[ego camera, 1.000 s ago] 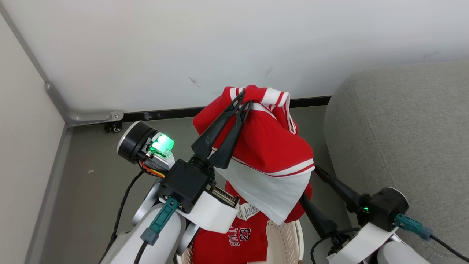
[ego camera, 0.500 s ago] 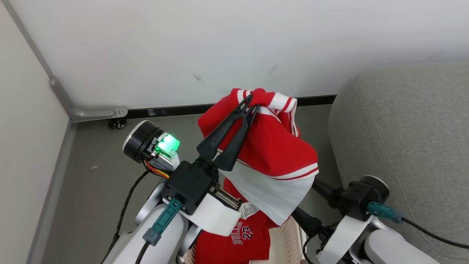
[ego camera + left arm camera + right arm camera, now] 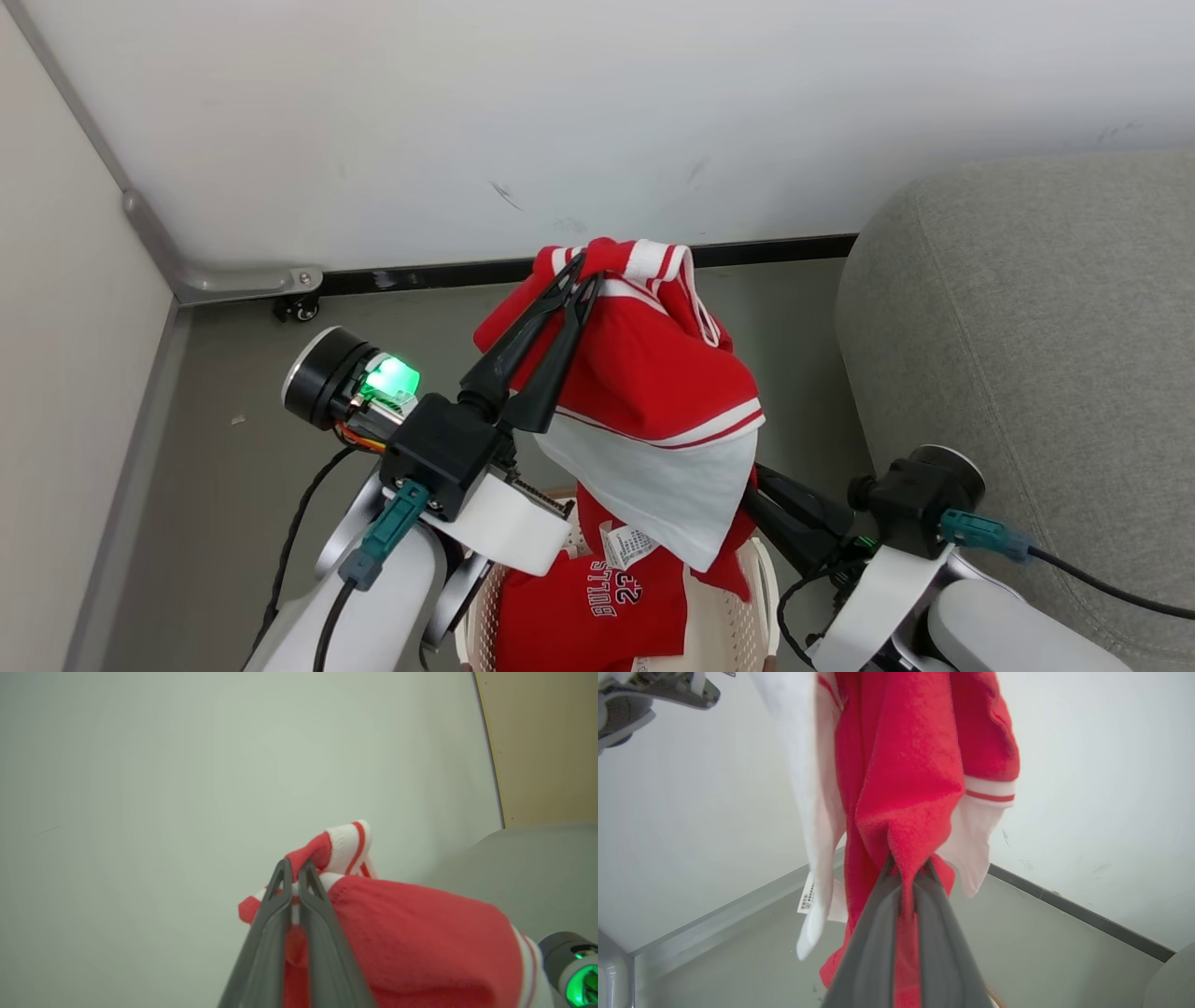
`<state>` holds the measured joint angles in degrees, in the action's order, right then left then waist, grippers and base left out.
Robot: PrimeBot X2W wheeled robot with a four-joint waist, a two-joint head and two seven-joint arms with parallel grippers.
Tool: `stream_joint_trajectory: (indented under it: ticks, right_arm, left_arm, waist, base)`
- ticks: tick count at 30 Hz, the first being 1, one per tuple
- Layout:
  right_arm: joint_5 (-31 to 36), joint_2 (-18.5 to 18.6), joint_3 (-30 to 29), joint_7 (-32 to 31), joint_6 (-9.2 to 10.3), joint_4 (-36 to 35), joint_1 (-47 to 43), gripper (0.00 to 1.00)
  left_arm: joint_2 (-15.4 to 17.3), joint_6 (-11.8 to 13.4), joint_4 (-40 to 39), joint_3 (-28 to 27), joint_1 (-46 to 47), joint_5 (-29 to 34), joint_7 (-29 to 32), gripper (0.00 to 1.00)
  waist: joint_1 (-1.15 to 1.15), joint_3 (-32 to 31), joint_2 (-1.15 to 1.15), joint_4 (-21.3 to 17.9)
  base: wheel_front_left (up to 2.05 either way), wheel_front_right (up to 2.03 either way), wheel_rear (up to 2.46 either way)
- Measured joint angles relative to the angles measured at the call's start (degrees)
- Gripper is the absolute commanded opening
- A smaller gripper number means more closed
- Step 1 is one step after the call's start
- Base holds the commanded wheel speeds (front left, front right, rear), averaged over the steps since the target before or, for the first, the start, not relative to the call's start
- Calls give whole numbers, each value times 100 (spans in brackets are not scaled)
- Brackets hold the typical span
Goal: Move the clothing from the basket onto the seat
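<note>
Left gripper: clenched on the banded white-and-red edge of the striped garment, holding it raised above the basket. Right gripper: closed on a fold of red cloth lower on what appears to be the same garment. In the head view its fingertips are hidden behind the fabric.

Location of the load:
- The striped garment hangs between the two grippers, draped over the left fingers.
- The lettered garment lies in the basket, directly beneath.
- Neither garment is on the sofa, which stands just beside the basket on the robot's right.

Handling assessment:
- The cloth is judged soft, light and limp. It holds no shape and will sag and swing from any grip point.
- It is not fragile, so a firm pinch is acceptable.
- A thin single fold may slide out of the jaws. The banded edge is thicker and is the preferred hold.
- Trailing fabric could drag the lettered garment or catch on the perforated basket wall.

Count:
- Garments: two.
- Basket: one.
- Sofa: one.
- Grippers: two.
</note>
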<state>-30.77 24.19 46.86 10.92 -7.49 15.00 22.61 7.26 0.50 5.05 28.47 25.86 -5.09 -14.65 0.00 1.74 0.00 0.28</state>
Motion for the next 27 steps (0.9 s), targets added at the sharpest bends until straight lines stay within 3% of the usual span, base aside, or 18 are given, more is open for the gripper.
stream_joint_trajectory:
  ticks: [12, 14, 15, 16, 19, 20, 21, 27]
  right_arm:
    - [-509, -3, -310, 245, 0, -327, -29, 0]
    - [-594, -18, -470, 278, 0, -387, -31, 0]
    - [-670, -26, -570, 279, 0, -408, -37, 0]
    - [-738, -30, -651, 293, 0, -430, -44, 0]
    - [-826, -42, -905, 320, 0, -492, -107, 0]
    - [-829, -44, -983, 320, 0, -513, -144, 0]
    - [-839, -43, -1042, 320, 0, -511, -154, 0]
    - [-907, -126, -1659, 321, 0, -528, -158, 0]
  left_arm:
    - [44, 1, 627, -293, -247, -198, 0, 0]
    - [43, 1, 708, -335, -288, -243, 0, 5]
    - [37, 1, 743, -352, -311, -252, 0, 11]
    - [22, 0, 773, -376, -337, -299, 0, 27]
    - [-25, -2, 850, -427, -359, -430, 0, 58]
    - [-47, -11, 877, -452, -374, -483, 0, 84]
    - [-62, -48, 902, -469, -411, -530, 0, 100]
    - [-174, -170, 1172, -592, -733, -864, 1, 100]
  waist:
    - [0, 40, 0, -149]
    - [0, 49, 0, -178]
    - [0, 53, 0, -192]
    - [0, 56, 0, -205]
    - [0, 64, 0, -240]
    - [0, 65, 0, -251]
    - [0, 65, 0, -261]
    - [0, 51, 0, -320]
  base:
    - [0, 0, 0]
    - [0, 0, 0]
    - [0, 0, 0]
    - [0, 0, 0]
    - [0, 0, 0]
    - [0, 0, 0]
    - [0, 0, 0]
    - [0, 0, 0]
